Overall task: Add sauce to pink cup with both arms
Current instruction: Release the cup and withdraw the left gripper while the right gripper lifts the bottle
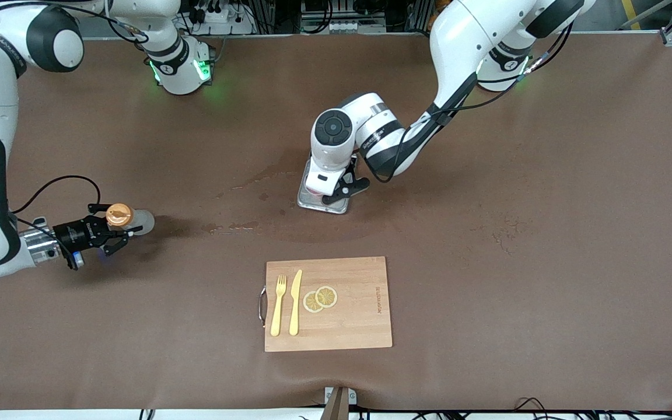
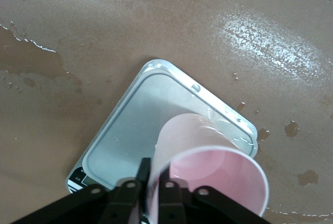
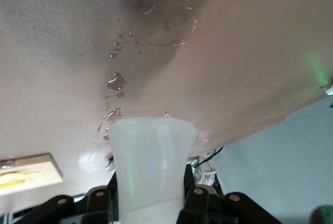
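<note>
The pink cup (image 2: 208, 169) is upright on the silver tray (image 2: 125, 130) near the table's middle. In the front view the left wrist hides it. My left gripper (image 2: 155, 171) is shut on the cup's rim wall, one finger inside and one outside; in the front view it (image 1: 339, 189) is over the tray (image 1: 307, 201). My right gripper (image 1: 114, 230) is shut on the sauce bottle (image 1: 137, 221), whose orange cap (image 1: 119, 214) shows, above the table at the right arm's end. The right wrist view shows the whitish bottle body (image 3: 151, 167) between the gripper's fingers (image 3: 193, 195).
A wooden cutting board (image 1: 359, 315) lies nearer to the front camera than the tray, carrying a yellow fork (image 1: 278, 306), a yellow knife (image 1: 295, 303) and two lemon slices (image 1: 320, 298). Wet stains (image 1: 242, 224) mark the brown table between the two grippers.
</note>
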Action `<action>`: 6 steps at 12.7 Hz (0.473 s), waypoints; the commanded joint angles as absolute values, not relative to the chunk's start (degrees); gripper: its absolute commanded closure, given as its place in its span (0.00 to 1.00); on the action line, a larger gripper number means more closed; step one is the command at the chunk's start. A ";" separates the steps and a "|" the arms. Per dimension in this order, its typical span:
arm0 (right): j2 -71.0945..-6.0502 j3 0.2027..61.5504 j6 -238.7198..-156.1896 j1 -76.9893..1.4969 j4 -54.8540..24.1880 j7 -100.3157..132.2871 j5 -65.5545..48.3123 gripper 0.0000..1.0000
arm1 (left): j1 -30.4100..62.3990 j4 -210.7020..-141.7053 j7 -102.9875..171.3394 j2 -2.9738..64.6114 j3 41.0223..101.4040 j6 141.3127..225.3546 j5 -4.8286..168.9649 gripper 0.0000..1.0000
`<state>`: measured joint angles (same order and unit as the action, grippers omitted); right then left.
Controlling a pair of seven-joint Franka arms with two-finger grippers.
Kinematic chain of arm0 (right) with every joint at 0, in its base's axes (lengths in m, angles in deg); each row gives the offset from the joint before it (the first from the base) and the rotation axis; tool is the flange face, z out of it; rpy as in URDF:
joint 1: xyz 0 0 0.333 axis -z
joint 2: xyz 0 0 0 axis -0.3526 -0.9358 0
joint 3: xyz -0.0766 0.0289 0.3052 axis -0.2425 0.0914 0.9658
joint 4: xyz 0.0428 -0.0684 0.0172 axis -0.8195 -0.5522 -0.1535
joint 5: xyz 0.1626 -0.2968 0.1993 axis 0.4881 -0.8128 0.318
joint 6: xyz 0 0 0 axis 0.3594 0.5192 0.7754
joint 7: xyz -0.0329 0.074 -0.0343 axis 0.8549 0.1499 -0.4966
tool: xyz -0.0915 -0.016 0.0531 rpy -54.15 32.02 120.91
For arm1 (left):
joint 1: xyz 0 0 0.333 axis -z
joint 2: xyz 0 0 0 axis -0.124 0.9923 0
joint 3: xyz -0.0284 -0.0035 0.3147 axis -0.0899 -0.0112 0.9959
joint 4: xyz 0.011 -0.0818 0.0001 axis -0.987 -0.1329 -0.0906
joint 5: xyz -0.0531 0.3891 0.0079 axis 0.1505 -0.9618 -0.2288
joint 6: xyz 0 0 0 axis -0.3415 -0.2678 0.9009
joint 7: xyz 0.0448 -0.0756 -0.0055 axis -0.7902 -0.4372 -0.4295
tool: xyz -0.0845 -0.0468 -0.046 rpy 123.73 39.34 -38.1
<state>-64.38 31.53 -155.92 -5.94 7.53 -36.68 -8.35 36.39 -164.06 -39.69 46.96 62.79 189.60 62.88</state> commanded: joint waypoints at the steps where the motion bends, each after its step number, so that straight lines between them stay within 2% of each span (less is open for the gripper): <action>1: -62.75 31.32 -154.35 -6.85 8.81 -39.85 -10.57 0.71 | 36.04 -163.42 -41.11 46.68 62.91 189.13 60.95 0.00; 4: -61.61 31.23 -153.38 -10.26 11.17 -44.48 -14.42 0.71 | 34.11 -163.15 -40.85 42.66 62.91 184.41 60.86 0.00; 6: -59.68 31.32 -153.11 -13.42 11.71 -48.27 -17.33 0.71 | 30.78 -163.15 -39.97 36.17 62.82 178.79 60.86 0.00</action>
<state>-62.54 31.57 -154.30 -10.10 11.16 -44.08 -14.28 33.71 -161.99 -39.70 43.57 62.94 184.29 62.44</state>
